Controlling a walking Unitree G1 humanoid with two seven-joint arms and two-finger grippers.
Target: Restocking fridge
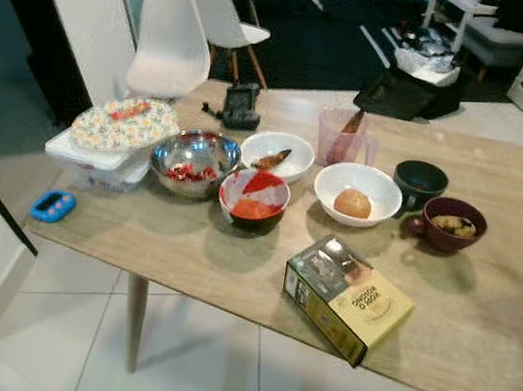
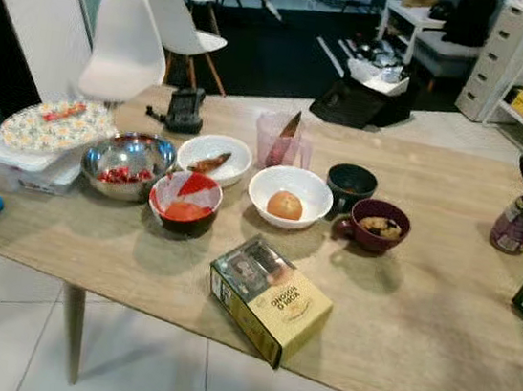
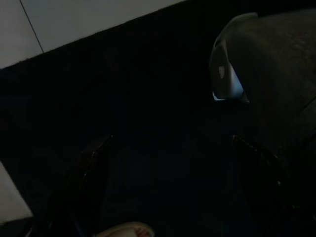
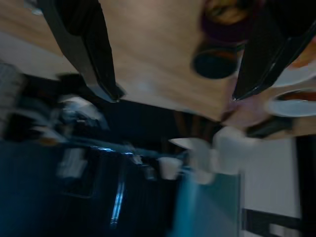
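Table [image 1: 476, 320]: yellow box [image 1: 347, 299] at 6 o'clock of white bowl [image 1: 357, 193]. Right gripper [image 4: 175, 96] spread wide, empty, above table. Left gripper [image 3: 173, 192] parted, empty, in shade.

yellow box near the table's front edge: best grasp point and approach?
Grip the yellow box across its two long side faces, near the middle, coming down from above. It lies flat on the table with its broad face up, turned at an angle to the front edge, so the wrist would probably need turning to match. Nothing crowds it; the nearest bowls sit apart, behind it.
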